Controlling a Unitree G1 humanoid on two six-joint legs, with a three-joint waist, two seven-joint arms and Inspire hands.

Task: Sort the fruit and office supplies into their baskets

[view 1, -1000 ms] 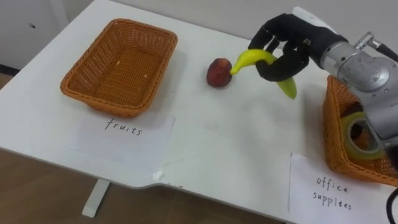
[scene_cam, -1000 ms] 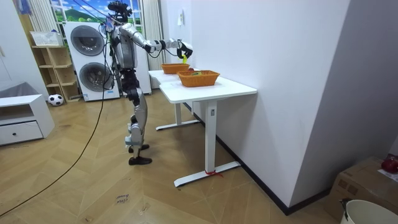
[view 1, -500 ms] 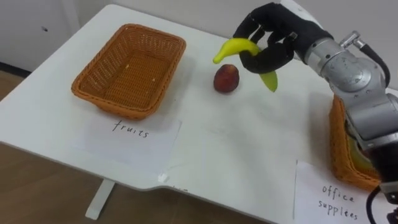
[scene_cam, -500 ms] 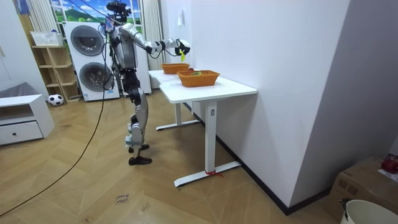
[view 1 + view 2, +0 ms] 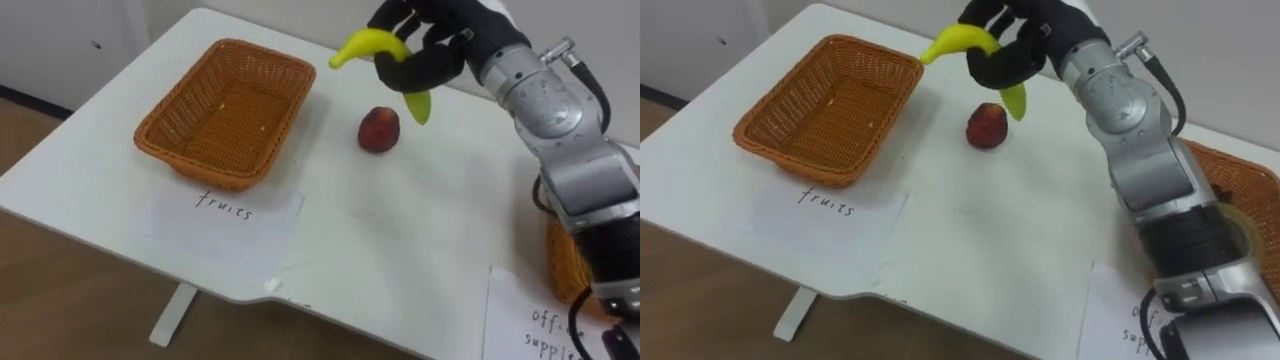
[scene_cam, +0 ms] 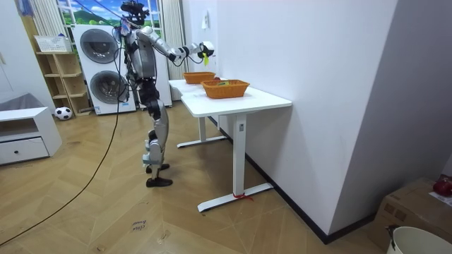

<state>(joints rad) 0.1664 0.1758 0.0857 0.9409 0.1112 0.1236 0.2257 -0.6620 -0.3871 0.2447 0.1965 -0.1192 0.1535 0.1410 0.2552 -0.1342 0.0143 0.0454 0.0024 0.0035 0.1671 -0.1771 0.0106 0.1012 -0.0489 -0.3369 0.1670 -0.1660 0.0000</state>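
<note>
My right hand [image 5: 430, 45] [image 5: 1015, 45] is shut on a yellow banana [image 5: 372, 48] [image 5: 965, 42] and holds it in the air above the table, over and just behind a red apple [image 5: 379, 129] [image 5: 986, 124]. The empty wicker basket [image 5: 232, 112] [image 5: 830, 105] labelled "fruits" lies left of the apple. At the right, the second wicker basket [image 5: 1240, 195] holds a roll of tape [image 5: 1240, 240]. In the room view the robot stands at the white table with its right arm [image 6: 185, 50] stretched over it.
A paper label reading "fruits" [image 5: 225, 208] lies in front of the left basket, and another label [image 5: 555, 320] lies at the lower right. The table's front edge [image 5: 150, 275] runs close below the labels. A wall stands behind the table.
My right hand has carried the banana to the left, from just right of the apple to above it. The camera has also shifted, so the whole scene has slid rightward.
</note>
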